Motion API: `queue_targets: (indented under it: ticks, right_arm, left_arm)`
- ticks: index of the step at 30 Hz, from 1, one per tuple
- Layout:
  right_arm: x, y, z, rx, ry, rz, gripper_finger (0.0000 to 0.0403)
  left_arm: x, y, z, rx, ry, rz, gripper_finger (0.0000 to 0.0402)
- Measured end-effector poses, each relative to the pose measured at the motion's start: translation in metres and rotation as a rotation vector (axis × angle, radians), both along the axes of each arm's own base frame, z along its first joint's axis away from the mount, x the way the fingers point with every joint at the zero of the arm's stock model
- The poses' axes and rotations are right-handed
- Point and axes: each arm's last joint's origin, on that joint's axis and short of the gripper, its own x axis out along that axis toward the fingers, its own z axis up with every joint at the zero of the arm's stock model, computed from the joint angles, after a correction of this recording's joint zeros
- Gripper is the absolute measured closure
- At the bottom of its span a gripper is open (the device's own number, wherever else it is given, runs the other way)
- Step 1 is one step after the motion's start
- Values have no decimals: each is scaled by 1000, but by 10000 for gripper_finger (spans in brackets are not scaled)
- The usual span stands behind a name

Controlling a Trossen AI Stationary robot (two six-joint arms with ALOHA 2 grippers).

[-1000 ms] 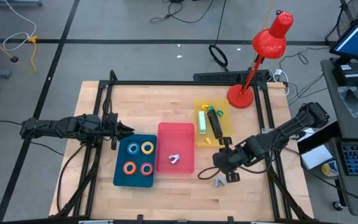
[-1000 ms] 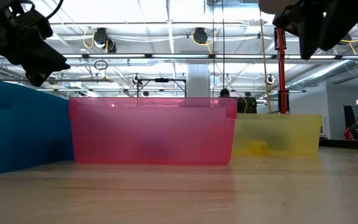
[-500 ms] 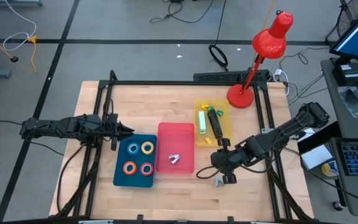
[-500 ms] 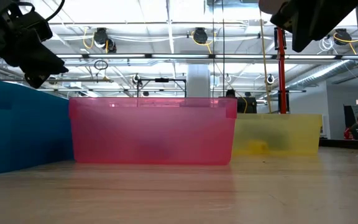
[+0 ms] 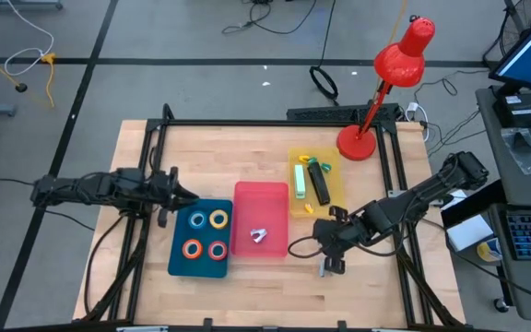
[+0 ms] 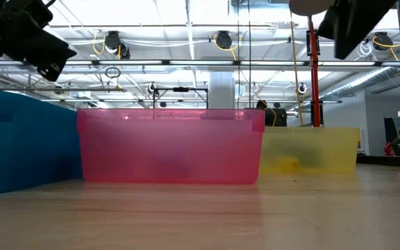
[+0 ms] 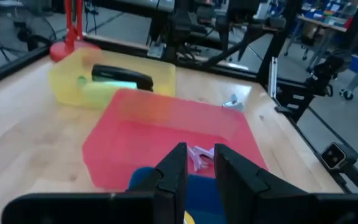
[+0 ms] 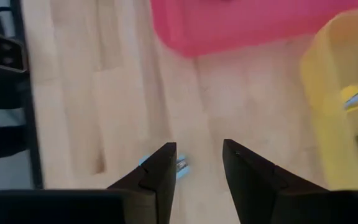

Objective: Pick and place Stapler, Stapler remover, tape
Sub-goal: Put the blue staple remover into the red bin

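Observation:
A small silver stapler remover (image 5: 325,267) lies on the wood near the table's near edge; in the right wrist view the stapler remover (image 8: 180,165) shows between my fingers, below them. My right gripper (image 5: 321,242) (image 8: 199,146) hovers open above it. A second stapler remover (image 5: 259,235) lies in the pink bin (image 5: 260,194). A black stapler (image 5: 319,182) and a green one (image 5: 300,177) lie in the yellow bin (image 5: 335,189). Blue, yellow, orange and red-orange tape rolls (image 5: 206,233) lie in the blue bin (image 5: 178,258). My left gripper (image 5: 181,192) (image 7: 197,152) waits over that bin's far left corner, open by a narrow gap.
A red desk lamp (image 5: 358,141) stands at the far right corner behind the yellow bin. Black frame rails (image 5: 159,148) run along the table's left, far and right sides. Bare wood lies along the near edge in front of the bins.
My right gripper has barely moved, staying open. My left gripper has risen slightly. The stapler remover on the wood has not moved.

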Motion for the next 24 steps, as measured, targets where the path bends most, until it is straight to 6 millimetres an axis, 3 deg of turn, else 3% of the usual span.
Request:
queue_targets:
  ticks: [13, 20, 24]
  right_arm:
    - [-11, -3, -5, 113, 183, -181, 192]
    - [-13, -1, -8, 195, 226, -276, 151]
    - [-16, -2, -19, 214, 263, -350, 134]
  left_arm:
    - [-20, 0, 5, 20, -112, -18, 321]
    - [-17, 0, 5, 39, -165, -24, 321]
    - [-9, 0, -8, 44, -236, -28, 321]
